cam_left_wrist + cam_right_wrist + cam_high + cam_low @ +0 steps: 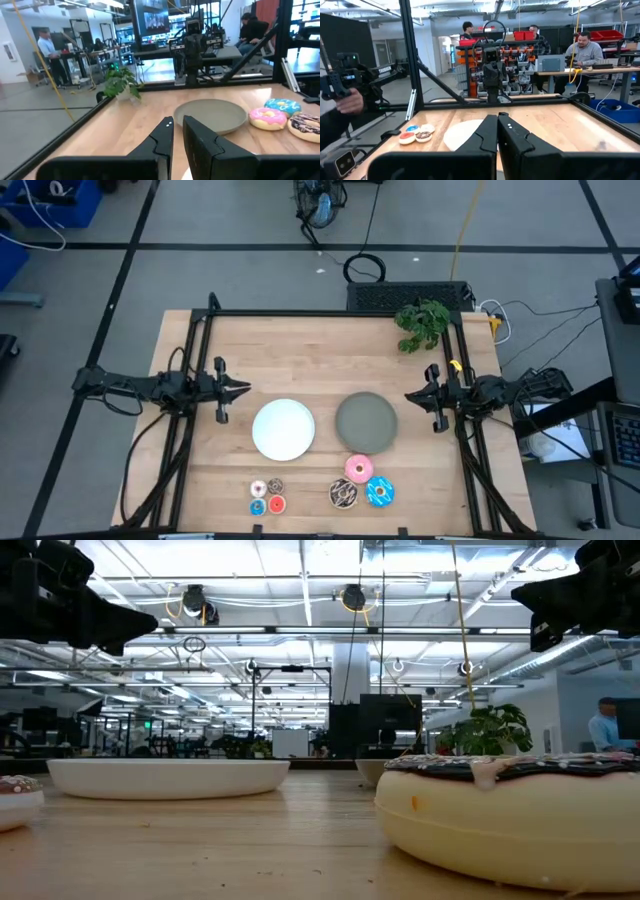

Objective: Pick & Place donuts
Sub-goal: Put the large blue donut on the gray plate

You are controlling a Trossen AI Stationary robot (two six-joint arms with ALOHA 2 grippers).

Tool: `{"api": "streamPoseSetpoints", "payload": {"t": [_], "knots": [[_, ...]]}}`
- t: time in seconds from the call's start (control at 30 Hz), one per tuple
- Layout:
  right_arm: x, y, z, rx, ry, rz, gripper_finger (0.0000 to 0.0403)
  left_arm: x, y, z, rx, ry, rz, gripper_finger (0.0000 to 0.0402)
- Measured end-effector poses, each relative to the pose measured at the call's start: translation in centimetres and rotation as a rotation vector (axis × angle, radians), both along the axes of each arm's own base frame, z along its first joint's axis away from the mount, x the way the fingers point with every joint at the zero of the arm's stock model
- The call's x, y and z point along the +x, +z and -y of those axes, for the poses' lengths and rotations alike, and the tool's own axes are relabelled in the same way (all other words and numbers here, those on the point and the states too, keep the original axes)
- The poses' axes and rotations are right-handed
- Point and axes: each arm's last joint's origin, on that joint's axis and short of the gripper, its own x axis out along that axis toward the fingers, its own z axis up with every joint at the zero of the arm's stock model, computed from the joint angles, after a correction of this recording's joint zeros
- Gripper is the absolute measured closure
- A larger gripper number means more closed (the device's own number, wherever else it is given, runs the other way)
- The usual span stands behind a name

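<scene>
The donuts lie in two clusters along the near edge of the wooden surface [300, 350], none of them on a plate. The three larger ones sit close together just in front of the grey-green plate [366, 421]: the pink donut [359, 469] nearest the plate, the brown drizzled donut [344, 495] and the blue sprinkled donut [380, 493] side by side in front of it. The four tiny ones form a tight square in front of the white plate [283, 429]: the white donut [258, 489], the tiny brown donut [275, 486], the tiny blue donut [257, 507] and the red donut [276, 504]. The two plates stand side by side in the middle of the surface, near each other but not touching, both bare.

The left tool [243, 389] hangs at the left side of the surface, just beside the white plate's far-left rim, its fingers [165, 135] set a narrow gap apart and holding nothing. The right tool [410, 396] hangs at the right side, near the grey-green plate, its fingers [490, 131] pressed together, holding nothing.

A small leafy plant [423, 323] sits at the far right corner of the surface. A black frame [330, 313] runs around the surface's edges. People sit and stand at desks in the room beyond.
</scene>
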Motion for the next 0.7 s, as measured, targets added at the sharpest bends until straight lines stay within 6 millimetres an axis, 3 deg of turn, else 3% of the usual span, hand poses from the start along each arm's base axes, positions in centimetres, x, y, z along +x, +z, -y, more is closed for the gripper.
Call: {"api": "streamPoseSetpoints", "payload": {"t": [0.33,0.5,0.63,0.7], "knots": [[0.1,-0.7,0.0,-0.026,0.000,-0.071,0.0403,-0.3,1.9,-0.3,-0.085,0.090,0.209,0.0353],[0.0,0.2,0.0,-0.050,-0.006,0.025,0.0403,-0.6,2.5,-0.7,-0.116,0.226,0.277,0.0353],[0.2,0.1,-0.2,-0.120,0.017,-0.011,0.0403,-0.6,2.5,-1.0,-0.211,0.317,0.294,0.0353],[0.3,1.3,-0.3,-0.153,0.022,-0.044,0.0403,-0.6,2.4,-1.0,-0.230,0.314,0.296,0.0353]]}}
